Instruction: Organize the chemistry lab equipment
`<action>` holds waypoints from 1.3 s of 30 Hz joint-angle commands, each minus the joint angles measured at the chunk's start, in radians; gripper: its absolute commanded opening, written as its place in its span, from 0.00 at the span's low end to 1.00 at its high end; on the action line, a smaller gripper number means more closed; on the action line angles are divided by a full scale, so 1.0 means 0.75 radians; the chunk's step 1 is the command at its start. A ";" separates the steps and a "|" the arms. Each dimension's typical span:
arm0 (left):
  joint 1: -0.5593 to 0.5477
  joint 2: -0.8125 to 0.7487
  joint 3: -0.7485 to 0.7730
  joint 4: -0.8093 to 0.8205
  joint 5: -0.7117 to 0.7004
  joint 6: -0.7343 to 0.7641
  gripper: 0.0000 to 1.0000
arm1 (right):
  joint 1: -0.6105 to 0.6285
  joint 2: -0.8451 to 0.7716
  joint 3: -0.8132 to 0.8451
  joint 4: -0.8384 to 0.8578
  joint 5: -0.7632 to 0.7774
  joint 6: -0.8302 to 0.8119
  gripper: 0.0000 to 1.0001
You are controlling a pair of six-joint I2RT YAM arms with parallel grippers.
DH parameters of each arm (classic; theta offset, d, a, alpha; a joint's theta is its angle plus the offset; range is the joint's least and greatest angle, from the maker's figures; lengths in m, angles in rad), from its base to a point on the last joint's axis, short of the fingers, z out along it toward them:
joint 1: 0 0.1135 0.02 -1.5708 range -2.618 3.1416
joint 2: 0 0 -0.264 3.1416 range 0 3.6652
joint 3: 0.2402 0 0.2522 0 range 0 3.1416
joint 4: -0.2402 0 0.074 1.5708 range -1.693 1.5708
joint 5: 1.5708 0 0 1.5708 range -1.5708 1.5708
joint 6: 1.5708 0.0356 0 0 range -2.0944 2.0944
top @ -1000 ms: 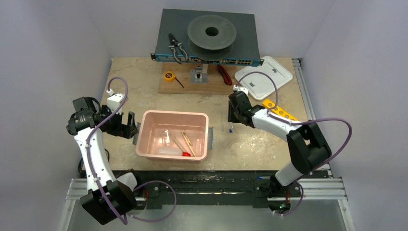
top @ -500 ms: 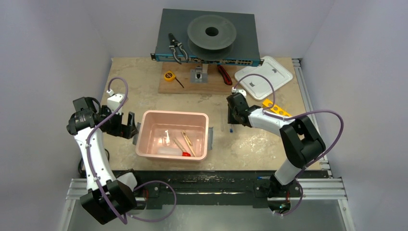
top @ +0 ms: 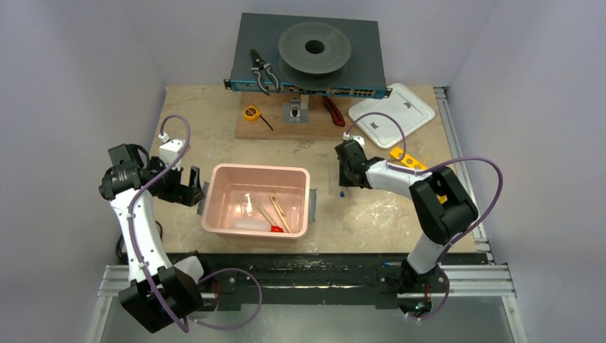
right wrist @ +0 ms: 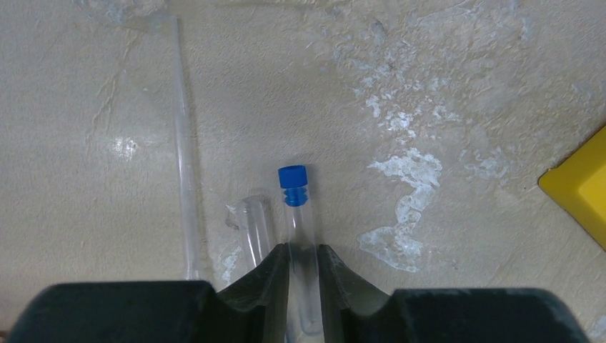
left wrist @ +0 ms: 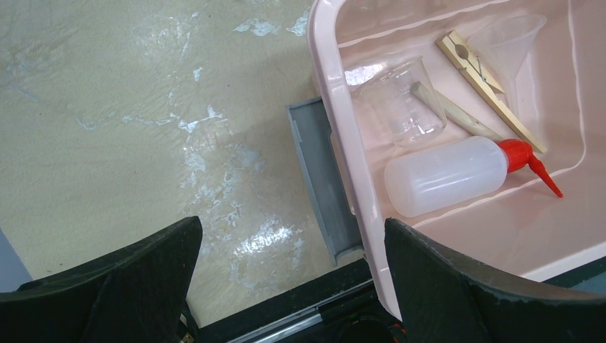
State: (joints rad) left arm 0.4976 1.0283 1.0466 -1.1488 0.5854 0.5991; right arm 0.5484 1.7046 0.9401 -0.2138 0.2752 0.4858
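Note:
On the table right of the pink bin (top: 257, 169) lies a clear blue-capped tube (right wrist: 292, 177). My right gripper (right wrist: 303, 251) is down over it, both fingers pressed against the tube's sides. An uncapped clear tube (right wrist: 254, 221) and a thin glass rod (right wrist: 184, 143) lie just left of it. The bin holds a white squeeze bottle (left wrist: 443, 175) with a red cap, a small beaker (left wrist: 400, 100), a wooden clothespin (left wrist: 486, 71), a wooden stick (left wrist: 451, 114) and a clear funnel (left wrist: 511, 43). My left gripper (left wrist: 291, 230) hovers wide open and empty at the bin's left rim.
A grey bracket (left wrist: 325, 179) sticks out from under the bin's left side. Pliers (top: 263, 71), a yellow tape measure (top: 251, 112), a red-handled tool (top: 333, 111) and a white lid (top: 391, 114) lie at the back. A yellow test tube rack lies right of the tube.
My right gripper's fingers have closed in onto the blue-capped tube, and the right arm has drawn slightly left. The left arm has not moved.

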 commanded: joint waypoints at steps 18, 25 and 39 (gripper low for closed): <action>0.013 0.026 0.079 -0.034 0.028 0.020 0.98 | 0.268 -0.501 0.352 -0.256 0.019 -0.075 0.00; 0.013 0.018 0.074 -0.031 0.026 0.012 0.99 | 0.644 -0.368 0.533 -0.205 -0.081 -0.142 0.00; 0.013 0.010 0.074 -0.049 0.030 0.027 1.00 | 0.874 -0.032 0.661 -0.266 -0.148 -0.220 0.26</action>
State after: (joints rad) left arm 0.4976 1.0489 1.0698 -1.1805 0.5816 0.6132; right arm 1.2095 1.7111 1.3781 -0.4129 0.1802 0.3462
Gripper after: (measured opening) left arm 0.995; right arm 0.195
